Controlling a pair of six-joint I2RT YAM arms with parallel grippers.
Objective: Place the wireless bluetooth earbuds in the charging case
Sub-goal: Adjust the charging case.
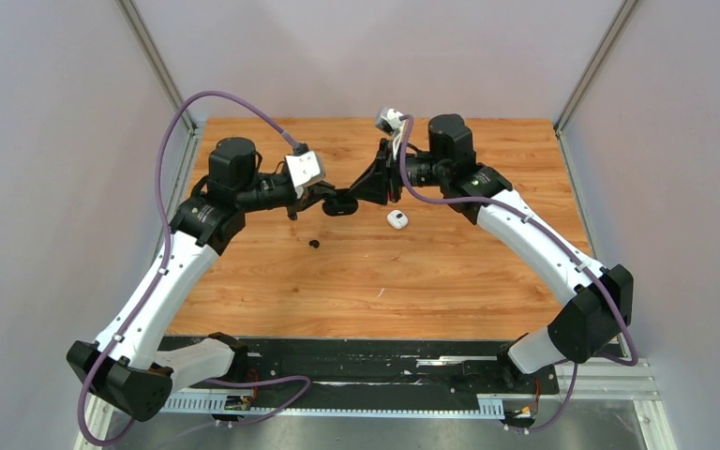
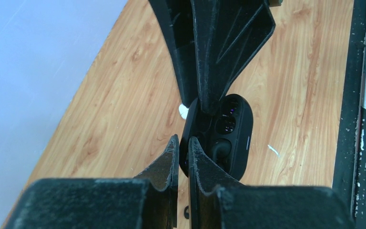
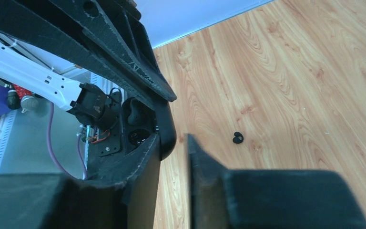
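The charging case (image 1: 340, 203) I see is black, open and held in the air between both grippers. In the left wrist view the case (image 2: 236, 138) shows one black earbud (image 2: 220, 149) seated in a well, and the other well is empty. My left gripper (image 2: 183, 148) is shut on the case's lid edge. My right gripper (image 3: 174, 140) straddles the lid (image 3: 167, 133) with its jaws slightly apart. Wood shows between the lid and one finger. A loose black earbud (image 1: 315, 244) lies on the table, also in the right wrist view (image 3: 238, 138). No white earbuds show.
A small white pebble-shaped object with a dark patch (image 1: 397, 219) lies on the wooden table (image 1: 487, 281), just right of the grippers. It peeks out behind the case in the left wrist view (image 2: 183, 111). Grey walls enclose three sides. A black rail (image 1: 366, 370) runs along the near edge.
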